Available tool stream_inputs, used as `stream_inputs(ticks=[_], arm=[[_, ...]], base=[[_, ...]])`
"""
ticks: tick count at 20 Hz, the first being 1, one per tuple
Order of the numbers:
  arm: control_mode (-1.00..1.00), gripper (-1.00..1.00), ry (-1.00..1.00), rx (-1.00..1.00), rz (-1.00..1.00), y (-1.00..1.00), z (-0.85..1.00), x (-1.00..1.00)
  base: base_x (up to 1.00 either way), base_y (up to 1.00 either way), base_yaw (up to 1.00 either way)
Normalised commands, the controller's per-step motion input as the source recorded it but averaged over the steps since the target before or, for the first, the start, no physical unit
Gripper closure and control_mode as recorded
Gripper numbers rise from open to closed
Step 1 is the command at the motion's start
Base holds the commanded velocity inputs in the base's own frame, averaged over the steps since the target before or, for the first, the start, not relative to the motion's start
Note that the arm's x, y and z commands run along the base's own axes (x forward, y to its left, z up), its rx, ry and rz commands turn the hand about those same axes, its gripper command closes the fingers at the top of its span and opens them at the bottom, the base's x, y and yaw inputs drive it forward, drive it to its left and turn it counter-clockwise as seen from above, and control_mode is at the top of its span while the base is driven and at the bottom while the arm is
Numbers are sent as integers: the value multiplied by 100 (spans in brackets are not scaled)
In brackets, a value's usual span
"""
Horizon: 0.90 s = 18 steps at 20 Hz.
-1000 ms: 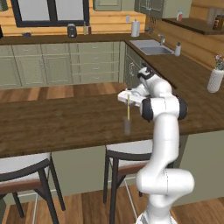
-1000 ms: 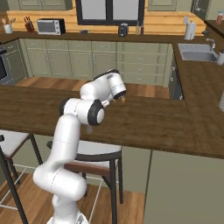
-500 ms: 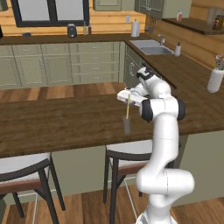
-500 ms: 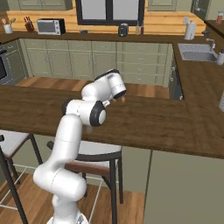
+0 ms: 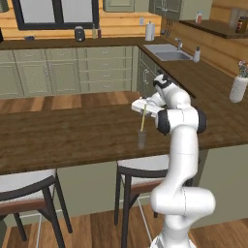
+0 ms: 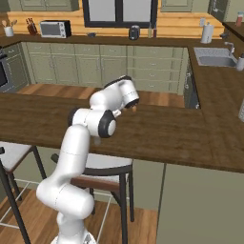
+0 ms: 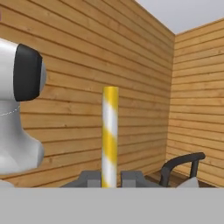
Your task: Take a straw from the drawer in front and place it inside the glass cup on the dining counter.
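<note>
Left base view: gripper [image 5: 141, 105] has shifted slightly to the right over the last second. The straw [image 5: 143, 117] hangs upright from it, lower end right at the mouth of the glass cup [image 5: 142, 138] on the dining counter [image 5: 72, 138]; can't tell if the tip is inside yet.

Right base view: arm hides cup and straw; pose barely changed.

Hand view: fingers [image 7: 133, 178] pinched tight on the straw [image 7: 110, 135], no slip.

Likely means insertion underway; release should wait until it's clearly in.

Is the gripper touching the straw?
Touching. In the hand view the gripper is shut with its fingertips pressed against both sides of the straw.
</note>
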Motion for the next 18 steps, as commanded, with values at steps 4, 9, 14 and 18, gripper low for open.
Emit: stream_inputs(ticks=[4, 9, 14, 18], arm=[[-100, 100, 0, 0, 0, -14, 15, -6], [-100, 100, 0, 0, 0, -4, 1, 2], [-100, 100, 1, 0, 0, 0, -5, 11], [-100, 100, 5, 0, 0, 0, -19, 19]], base=[[0, 0, 0], [0, 0, 0], [0, 0, 0], [0, 0, 0]])
